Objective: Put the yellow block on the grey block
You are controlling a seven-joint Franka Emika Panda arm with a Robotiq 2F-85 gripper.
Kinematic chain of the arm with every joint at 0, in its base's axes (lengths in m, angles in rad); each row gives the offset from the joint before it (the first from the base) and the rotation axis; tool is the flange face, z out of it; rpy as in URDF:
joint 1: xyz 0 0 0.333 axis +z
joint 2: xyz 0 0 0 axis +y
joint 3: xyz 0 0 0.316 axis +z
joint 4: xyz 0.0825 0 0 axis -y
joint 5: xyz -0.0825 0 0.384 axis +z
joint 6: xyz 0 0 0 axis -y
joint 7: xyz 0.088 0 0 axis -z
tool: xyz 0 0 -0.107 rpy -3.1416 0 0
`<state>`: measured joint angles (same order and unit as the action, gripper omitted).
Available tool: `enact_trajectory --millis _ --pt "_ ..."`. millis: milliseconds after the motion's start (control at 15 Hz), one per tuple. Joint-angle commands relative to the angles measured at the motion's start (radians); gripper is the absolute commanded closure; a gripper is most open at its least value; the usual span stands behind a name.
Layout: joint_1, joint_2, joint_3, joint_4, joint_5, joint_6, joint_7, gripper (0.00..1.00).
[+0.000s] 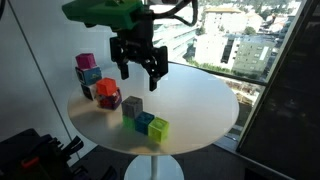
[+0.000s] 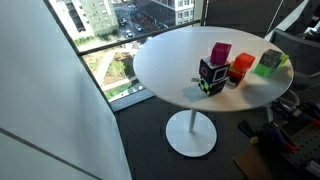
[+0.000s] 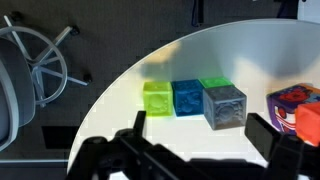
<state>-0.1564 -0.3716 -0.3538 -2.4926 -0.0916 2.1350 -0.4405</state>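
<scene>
Currently gripper [image 1: 141, 76] hovers wide open and empty, likely pre-spread to straddle a cube. Yellow block [image 3: 157, 98] sits on table [image 1: 205, 105], touching blue block [image 3: 187, 97]; grey block [image 3: 225, 107] next along.

My claw [image 1: 141, 75] is black. The plain white table [image 3: 250, 50] holds a lime-yellow block [image 3: 157, 98], a blue block [image 3: 187, 98], a darker green block [image 3: 213, 83] and a dull grey block [image 3: 225, 107]. An orange-red block [image 3: 293, 100] looks plain. There's a magenta block [image 1: 86, 61] as well.

green block [image 3: 213, 82] mostly hidden, fingers [image 3: 262, 133] dark, perhaps blurred
</scene>
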Motion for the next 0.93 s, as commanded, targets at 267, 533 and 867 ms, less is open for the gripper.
enact_trajectory --millis 267,533,867 --pt "-0.030 0.038 0.008 0.002 -0.007 0.023 -0.004 0.00" --pt "-0.058 0.064 0.005 -0.007 -0.024 0.075 0.004 0.00" --pt "-0.094 0.100 -0.007 -0.030 -0.020 0.166 -0.001 0.00"
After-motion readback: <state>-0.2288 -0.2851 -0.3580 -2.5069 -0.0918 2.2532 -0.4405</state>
